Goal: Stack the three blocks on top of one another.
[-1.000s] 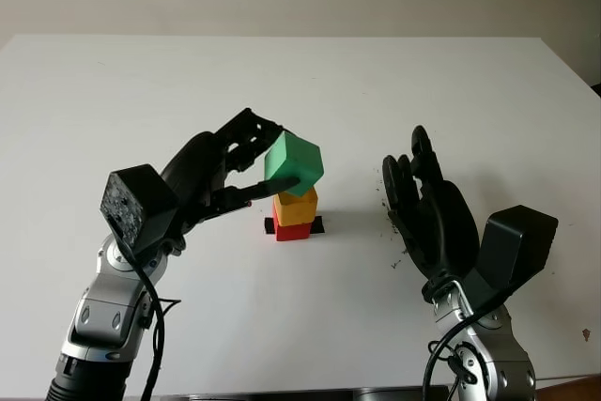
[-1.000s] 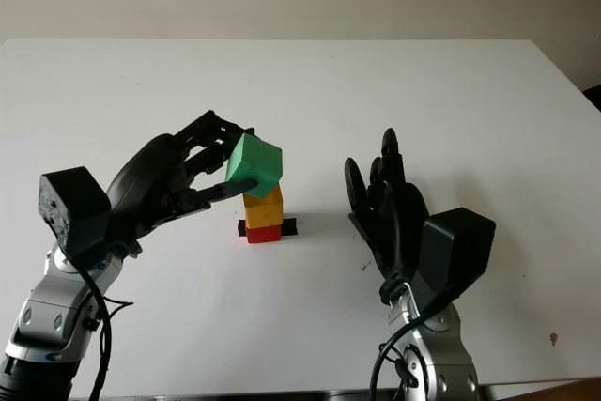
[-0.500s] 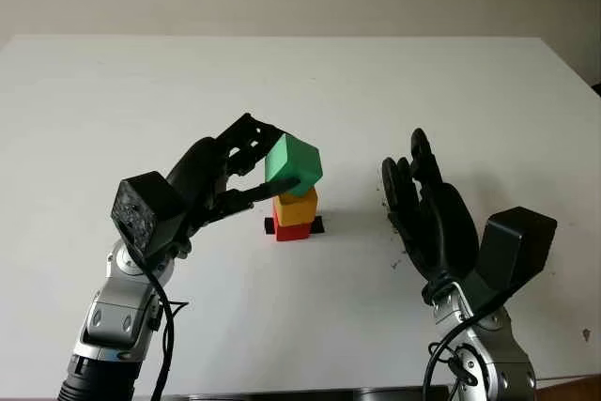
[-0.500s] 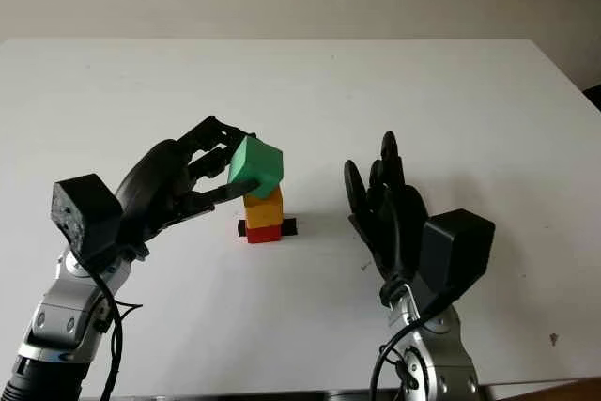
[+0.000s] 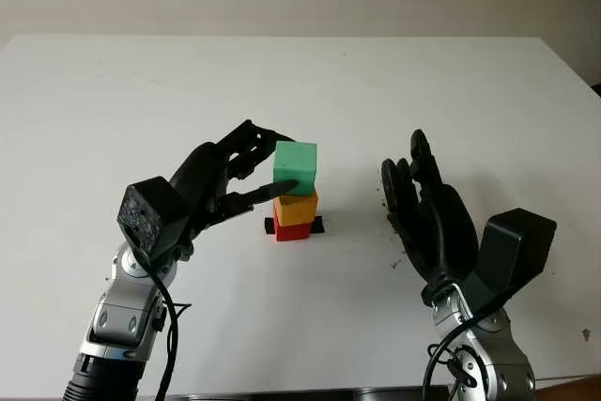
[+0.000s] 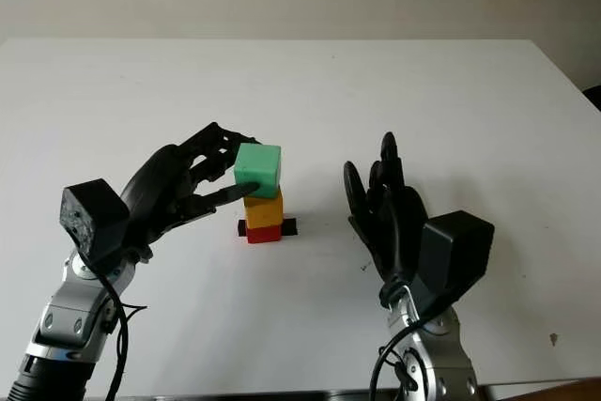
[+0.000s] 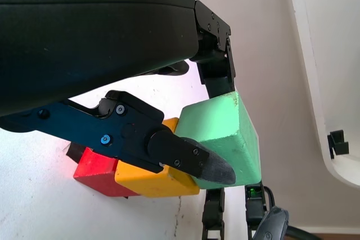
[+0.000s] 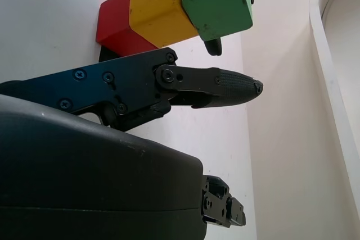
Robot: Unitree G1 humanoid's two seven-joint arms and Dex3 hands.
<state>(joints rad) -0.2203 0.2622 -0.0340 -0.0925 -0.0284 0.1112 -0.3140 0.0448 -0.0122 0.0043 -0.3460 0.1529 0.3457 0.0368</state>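
Now the green block (image 5: pixel 295 168) sits squarely on top of the yellow block (image 5: pixel 295 208), which in turn rests on the red block (image 5: pixel 292 229), so the tower stands near the middle of the white table (image 5: pixel 113 100) on a small black marker (image 5: pixel 317 224) that seems to fix the stacking spot. The left hand (image 5: pixel 221 185) comes at the tower from its left side and is closed around the green block: its upper fingers (image 5: pixel 252 138) press the block's far-left face while the thumb (image 7: pixel 191 158) lies against the near face, a pinch across the block that keeps it level as it settles on the yellow one. That grip looks deliberate, since the tower is narrow and a sideways nudge on release could topple it; my judgement is that the fingers need to part evenly and draw away leftward. The right hand (image 5: pixel 427 218) stands to the right of the tower, well apart from it, palm turned toward the blocks and holding nothing, open, apparently waiting as a guard should the stack lean. All three blocks touch in a single column, with the green block's edges roughly in line with those beneath.
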